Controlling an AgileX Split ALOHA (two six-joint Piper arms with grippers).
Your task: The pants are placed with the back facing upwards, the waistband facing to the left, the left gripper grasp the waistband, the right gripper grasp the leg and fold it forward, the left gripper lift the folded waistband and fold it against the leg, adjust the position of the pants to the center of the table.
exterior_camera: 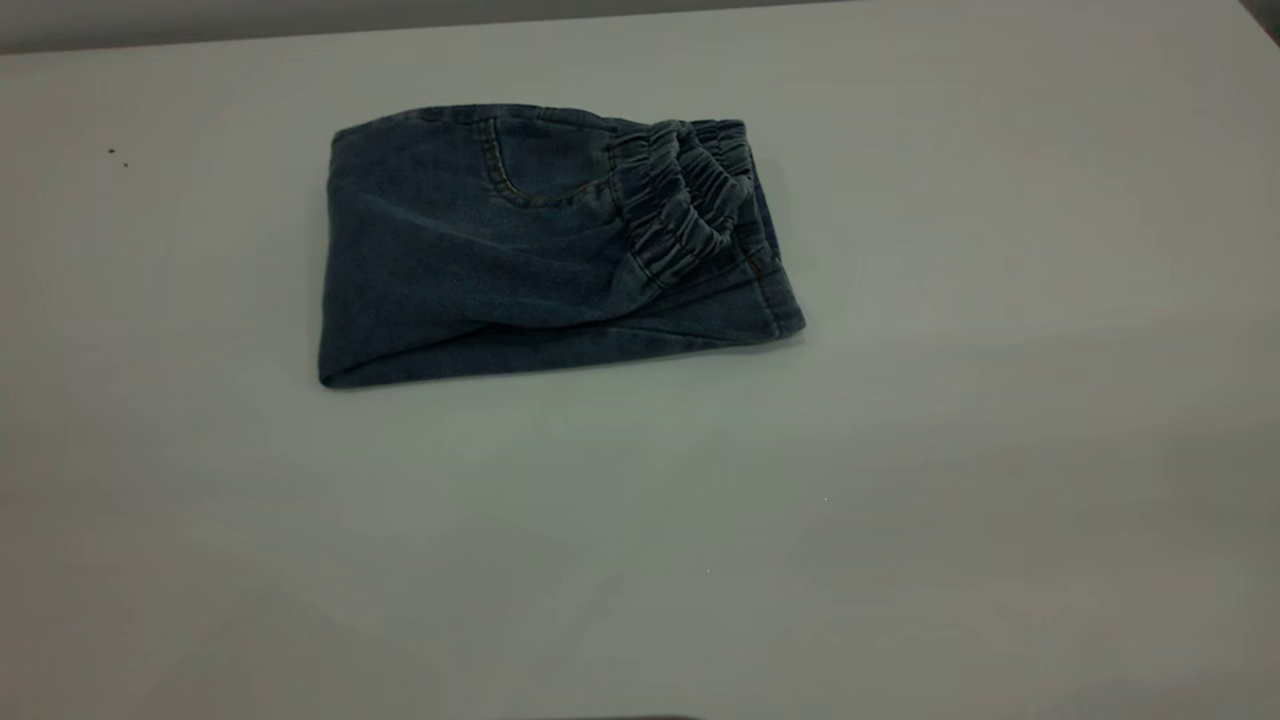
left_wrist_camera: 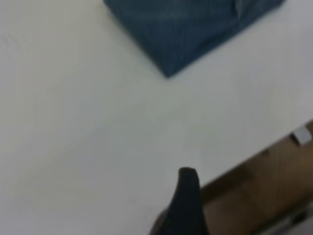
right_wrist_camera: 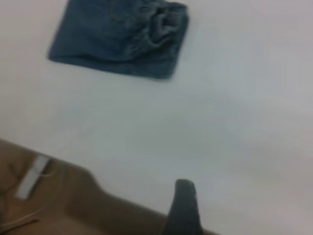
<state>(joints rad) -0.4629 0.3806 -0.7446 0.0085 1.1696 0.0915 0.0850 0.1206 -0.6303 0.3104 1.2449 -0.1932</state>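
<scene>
Of each claw we see only one black fingertip, left claw and right claw, near the desk edge; whether they are apart or together we cannot tell. One pair of pants lies folded in the upper centre of the exterior view, its waistband on top at right. Bare desk surrounds it on all sides.

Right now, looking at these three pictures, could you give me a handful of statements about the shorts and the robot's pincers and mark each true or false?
1. The denim shorts lie folded into a compact bundle on the white table. True.
2. The left pincer is clamping the elastic waistband. False: it is off the shorts, near the table's edge.
3. The waistband lies on top of the bundle, at its right in the exterior view. True.
4. The right pincer rests on the shorts. False: it is apart from them, bare table between.
5. The shorts hang over the table's edge. False: they lie wholly on the tabletop.
</scene>
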